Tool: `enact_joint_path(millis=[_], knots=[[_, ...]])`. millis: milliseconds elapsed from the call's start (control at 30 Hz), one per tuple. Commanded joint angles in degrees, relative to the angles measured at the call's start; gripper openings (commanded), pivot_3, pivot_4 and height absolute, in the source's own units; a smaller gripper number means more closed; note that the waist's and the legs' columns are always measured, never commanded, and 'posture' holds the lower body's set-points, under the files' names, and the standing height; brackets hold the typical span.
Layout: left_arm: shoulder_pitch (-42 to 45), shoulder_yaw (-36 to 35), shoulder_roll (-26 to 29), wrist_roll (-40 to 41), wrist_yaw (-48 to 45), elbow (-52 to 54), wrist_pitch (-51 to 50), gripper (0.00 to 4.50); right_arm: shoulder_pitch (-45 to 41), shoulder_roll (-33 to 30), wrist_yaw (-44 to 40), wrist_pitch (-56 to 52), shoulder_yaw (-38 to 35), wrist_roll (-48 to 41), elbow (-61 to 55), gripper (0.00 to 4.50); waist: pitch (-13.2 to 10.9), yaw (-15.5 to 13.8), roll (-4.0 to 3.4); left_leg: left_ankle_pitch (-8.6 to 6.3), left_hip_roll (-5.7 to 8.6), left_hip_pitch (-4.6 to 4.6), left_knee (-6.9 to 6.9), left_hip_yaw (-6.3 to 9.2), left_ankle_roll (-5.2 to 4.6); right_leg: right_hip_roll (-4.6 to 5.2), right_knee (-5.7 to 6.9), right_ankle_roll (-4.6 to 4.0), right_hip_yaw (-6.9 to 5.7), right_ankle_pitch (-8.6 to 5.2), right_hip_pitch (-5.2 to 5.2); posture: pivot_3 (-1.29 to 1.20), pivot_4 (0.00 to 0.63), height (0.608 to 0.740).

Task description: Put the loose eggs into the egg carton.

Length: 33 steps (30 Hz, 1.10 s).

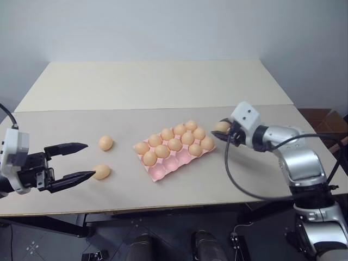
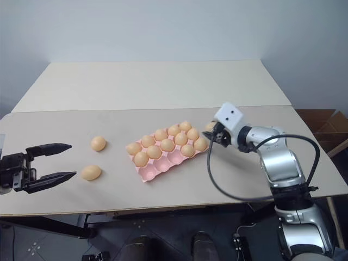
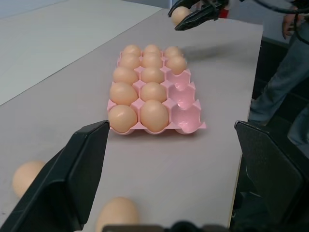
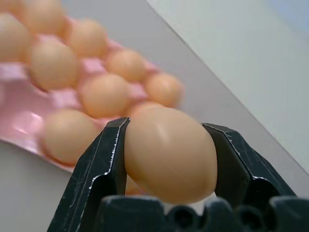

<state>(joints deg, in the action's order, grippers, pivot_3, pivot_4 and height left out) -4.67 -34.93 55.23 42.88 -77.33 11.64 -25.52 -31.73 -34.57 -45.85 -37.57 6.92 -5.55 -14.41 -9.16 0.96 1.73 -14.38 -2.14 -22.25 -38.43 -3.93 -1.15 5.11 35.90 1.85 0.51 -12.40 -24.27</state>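
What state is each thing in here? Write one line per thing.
Egg carton: lidless, flat on the table, twelve cups filled, three empty.
Egg in right claw: gripped, lifted beside the carton.
Two loose eggs: lying on the table, apart from the carton.
Left claw: open, holding nothing, beside the nearer loose egg.
Right claw: shut on an egg.

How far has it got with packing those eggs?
Most cups of the egg carton already hold eggs; three cups along one side look empty. The right claw grips one egg beside the carton. Two loose eggs wait on the table near the open left claw.
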Motion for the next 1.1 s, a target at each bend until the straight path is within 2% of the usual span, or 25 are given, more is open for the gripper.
enact_joint_path(millis=[33, 267, 400, 500, 533, 667, 800, 1000, 1100], knots=[[1.1, -1.0, 1.0, 0.9, -0.2, 0.0, 0.0, 4.5, 1.4, 3.4, 2.4, -3.2, 3.8, -0.7, -5.8, 2.28, 0.0, 0.0, 0.01, 0.0, 0.0, 0.0, 0.0, -0.04, 0.01, 0.0, 0.0, -0.02, 0.0, -0.01, 0.0, 0.0, 0.15, 0.74], [1.8, -0.4, 0.9, 0.6, -0.5, -0.6, 0.4, 4.5, 1.3, 9.4, 6.5, -2.0, 12.2, 3.0, -4.1, 2.28, 0.0, 0.0, 0.02, 0.01, 0.07, -0.09, 0.0, -0.09, 0.02, 0.04, -0.03, -0.02, 0.0, -0.01, -0.07, 0.0, 0.15, 0.74], [2.5, -0.3, 1.3, 0.5, -0.8, -1.1, 0.4, 4.5, 1.1, 9.3, 6.3, -2.7, 12.9, 3.4, -3.9, 3.48, 0.0, -0.2, 0.02, 0.02, 0.07, -0.08, 0.0, -0.08, 0.03, 0.05, -0.01, -0.03, -0.03, -0.01, -0.06, 0.0, 0.15, 0.74], [2.6, -0.4, 1.6, 0.3, -1.2, -1.4, 0.4, 4.5, 1.2, 8.0, 5.5, -4.8, 10.4, 1.7, -7.8, 4.43, 0.0, -0.2, 0.02, 0.02, 0.07, -0.09, 0.0, -0.08, 0.03, 0.05, -0.04, -0.02, -0.03, -0.01, -0.05, 0.0, 0.15, 0.74], [2.6, -0.5, 1.6, 0.3, -1.3, -1.4, 0.4, 4.5, 1.2, 7.6, 5.3, -5.5, 9.6, 1.0, -9.0, 4.48, 0.0, -0.2, 0.02, 0.02, 0.07, -0.1, 0.0, -0.08, 0.03, 0.05, -0.04, -0.02, -0.03, -0.01, -0.06, 0.0, 0.15, 0.74], [2.2, -0.7, 1.7, 0.2, -1.4, -1.4, 0.4, 4.5, 2.3, 4.0, 2.4, -10.4, 1.1, -6.0, -17.5, 4.48, 0.0, -0.2, 0.02, 0.01, 0.05, -0.11, 0.0, -0.06, 0.02, 0.03, -0.02, -0.02, -0.04, -0.01, -0.08, 0.0, 0.15, 0.74], [1.0, -1.5, 1.5, 0.0, -1.6, -1.8, 0.4, 4.5, 9.2, -3.6, -4.2, -8.7, -10.9, -13.4, -21.3, 4.48, 0.0, -0.6, 0.04, 0.01, 0.05, -0.09, 0.0, -0.03, 0.02, 0.06, -0.1, -0.02, -0.1, -0.02, 0.0, 0.0, 0.15, 0.74], [-0.2, -1.1, 1.0, -0.5, -1.7, -4.0, 1.0, 4.5, 23.0, -13.2, -17.4, 7.0, -26.1, -17.2, -11.2, 4.48, 0.0, -0.8, 0.07, 0.01, 0.08, -0.04, 0.0, -0.09, 0.02, 0.07, -0.17, 0.01, -0.05, -0.04, 0.05, 0.0, 0.15, 0.74], [-0.3, -0.7, 0.6, -0.8, -1.7, -4.7, 1.4, 4.5, 27.1, -15.4, -20.2, 13.3, -28.9, -16.6, -4.1, 4.48, 0.0, -0.5, 0.08, 0.01, 0.07, 0.0, 0.0, -0.1, 0.02, 0.05, -0.15, 0.0, -0.04, -0.06, 0.08, 0.0, 0.15, 0.74]])
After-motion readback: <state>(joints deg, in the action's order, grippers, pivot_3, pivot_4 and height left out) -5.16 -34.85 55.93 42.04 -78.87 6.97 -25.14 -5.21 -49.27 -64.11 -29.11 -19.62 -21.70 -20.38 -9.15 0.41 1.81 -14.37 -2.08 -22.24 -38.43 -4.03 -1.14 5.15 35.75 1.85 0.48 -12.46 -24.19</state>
